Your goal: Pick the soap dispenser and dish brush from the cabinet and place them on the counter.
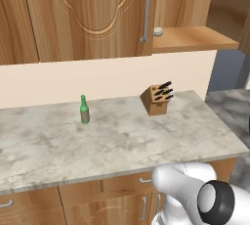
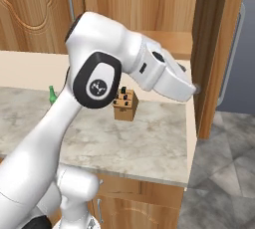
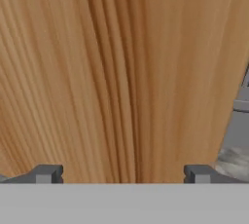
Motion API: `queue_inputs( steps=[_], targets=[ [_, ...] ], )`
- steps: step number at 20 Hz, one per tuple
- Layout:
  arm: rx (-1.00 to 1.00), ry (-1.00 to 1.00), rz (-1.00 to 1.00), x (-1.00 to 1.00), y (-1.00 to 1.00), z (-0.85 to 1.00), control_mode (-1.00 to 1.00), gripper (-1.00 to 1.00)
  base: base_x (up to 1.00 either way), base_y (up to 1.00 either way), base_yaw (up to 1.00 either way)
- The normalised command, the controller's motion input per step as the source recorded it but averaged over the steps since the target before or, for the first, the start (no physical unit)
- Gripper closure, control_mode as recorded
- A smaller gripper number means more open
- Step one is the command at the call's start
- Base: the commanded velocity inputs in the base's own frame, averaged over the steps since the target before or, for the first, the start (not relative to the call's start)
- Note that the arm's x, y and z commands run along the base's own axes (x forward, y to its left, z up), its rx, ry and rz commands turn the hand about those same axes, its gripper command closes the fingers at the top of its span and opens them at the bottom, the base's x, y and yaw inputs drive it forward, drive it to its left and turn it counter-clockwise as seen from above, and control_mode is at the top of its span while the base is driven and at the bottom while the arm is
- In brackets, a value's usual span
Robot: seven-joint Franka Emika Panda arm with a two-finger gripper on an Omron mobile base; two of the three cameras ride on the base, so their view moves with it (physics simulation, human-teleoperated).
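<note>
Left base view: cabinet right section stood open; brush head lay on the shelf; counter carried a green bottle and knife block. Dispenser hidden.
Right base view: arm reached to the open door.
Hand view: gripper wide open, empty, close against wood.
Risk: the fingers might scrape the door, since it was so near.

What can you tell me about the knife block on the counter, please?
The knife block is a small, light-brown wooden block with several dark knife handles sticking out of its slanted top. It leans back as such blocks do, standing on the marbled counter near the back wall towards the right end, well right of the green bottle. Nothing else touches it.
</note>
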Motion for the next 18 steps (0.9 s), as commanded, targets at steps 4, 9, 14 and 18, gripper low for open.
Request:
queue_inputs(
  steps=[4,9,14,18],
  targets=[
    [0.00,-0.03,0.08,-0.08,0.46,-0.11,-1.00,-1.00,0.00,0.00,0.00],
    [0.00,0.00,0.10,-0.01,0.56,-0.21,-1.00,-1.00,0.00,0.00,0.00],
    [0.00,0.00,0.15,-0.10,0.52,-0.10,-1.00,-1.00,0.00,0.00,0.00],
    [0.00,0.00,0.19,-0.16,0.52,-0.09,-1.00,-1.00,0.00,0.00,0.00]
  ],
)
